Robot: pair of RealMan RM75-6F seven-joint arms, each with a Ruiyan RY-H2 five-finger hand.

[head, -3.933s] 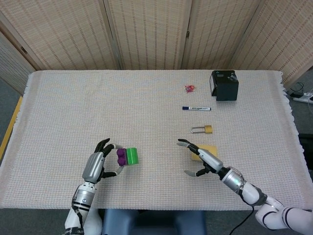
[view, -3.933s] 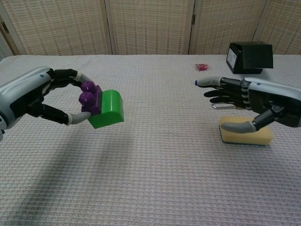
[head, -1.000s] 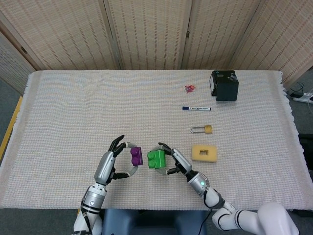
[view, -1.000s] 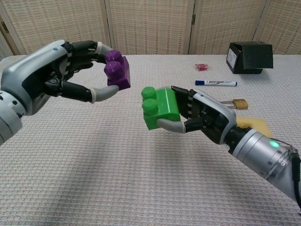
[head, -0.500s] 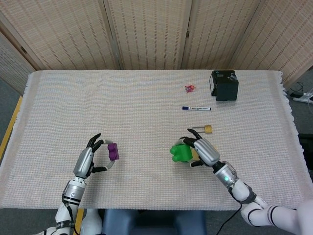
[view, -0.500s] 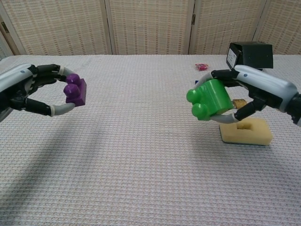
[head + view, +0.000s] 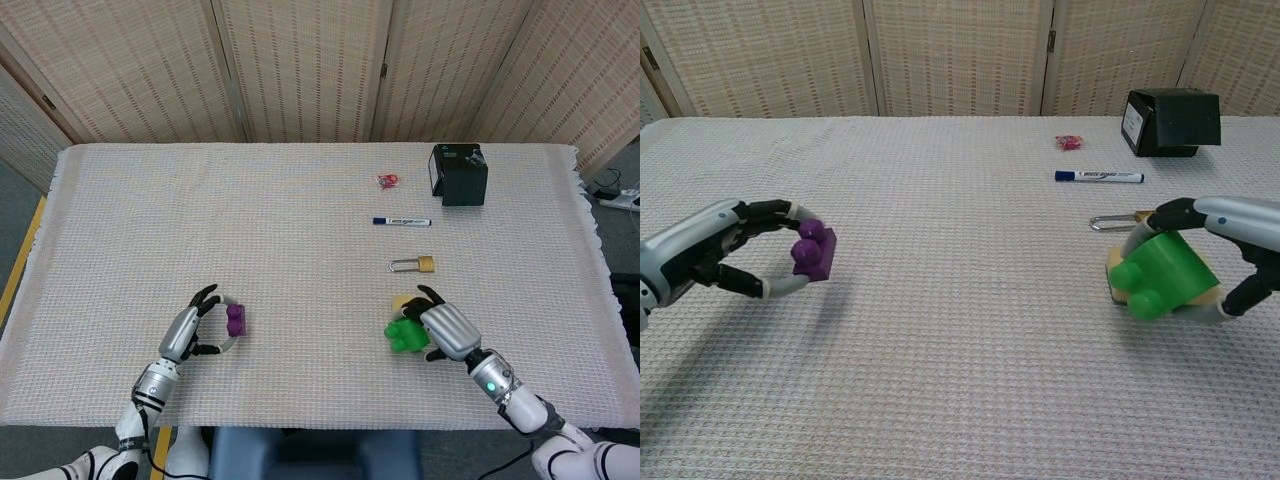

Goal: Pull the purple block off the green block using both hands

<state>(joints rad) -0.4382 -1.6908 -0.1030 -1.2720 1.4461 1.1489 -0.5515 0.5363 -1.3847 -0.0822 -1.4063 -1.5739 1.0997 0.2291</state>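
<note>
The purple block (image 7: 237, 320) (image 7: 813, 249) and the green block (image 7: 405, 333) (image 7: 1158, 271) are apart, one in each hand. My left hand (image 7: 190, 333) (image 7: 720, 250) pinches the purple block low over the cloth at the front left. At the front right my right hand (image 7: 447, 332) (image 7: 1230, 250) grips the green block, which is held in the air just in front of the yellow sponge (image 7: 1120, 285). In the head view the green block and hand hide most of the sponge.
A brass padlock (image 7: 415, 264) lies just behind my right hand, with a blue marker (image 7: 401, 221) further back. A black box (image 7: 459, 174) and a small red item (image 7: 387, 180) stand at the far right. The woven cloth (image 7: 300, 230) covers the table.
Both hands have dropped lower toward the table. My right hand carried the green block right and down toward the cloth in front of the sponge; my left hand lowered the purple block.
</note>
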